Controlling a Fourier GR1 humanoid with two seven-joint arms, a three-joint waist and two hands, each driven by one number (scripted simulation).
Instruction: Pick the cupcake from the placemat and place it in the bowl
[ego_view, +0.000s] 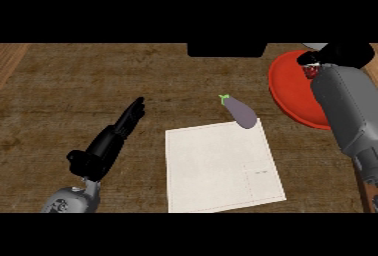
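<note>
Cupcake with dark-red top (311, 71) sat clasped in black right hand (336, 55) above round red bowl (289, 95); lower before letting go.

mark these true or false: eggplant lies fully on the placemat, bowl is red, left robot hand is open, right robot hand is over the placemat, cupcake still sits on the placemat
1. The eggplant lies fully on the placemat. False: only its lower end overlaps the top edge.
2. The bowl is red. True.
3. The left robot hand is open. True, fingers straight.
4. The right robot hand is over the placemat. False: it is over the bowl.
5. The cupcake still sits on the placemat. False: the placemat carries no cupcake.
</note>
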